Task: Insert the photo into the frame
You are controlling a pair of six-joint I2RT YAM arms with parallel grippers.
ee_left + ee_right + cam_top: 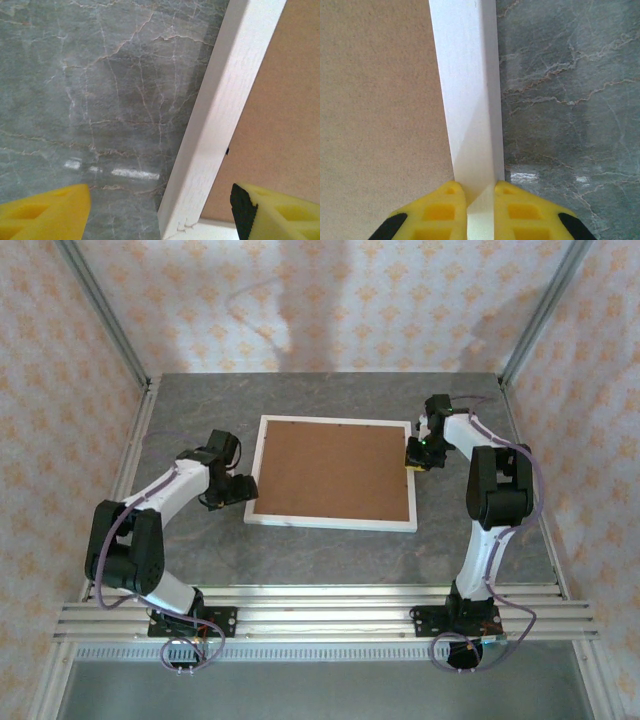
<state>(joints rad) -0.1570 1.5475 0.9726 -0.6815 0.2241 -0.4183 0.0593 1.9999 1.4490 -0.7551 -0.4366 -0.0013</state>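
One jaw pair, on the right gripper (pixel 480 192), clenches the frame (pixel 470 75) rail while the left gripper (pixel 160 210) hangs released, so lifting risks twisting.

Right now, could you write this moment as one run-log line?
frame: on table, backing board up | left gripper: open, astride left rail | right gripper: shut on right rail

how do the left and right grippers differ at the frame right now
The right gripper is shut on the right rail of the frame; the left gripper stands open, straddling the left rail. The right gripper sits toward the far corner, the left gripper by the near corner. Both have yellow fingers.
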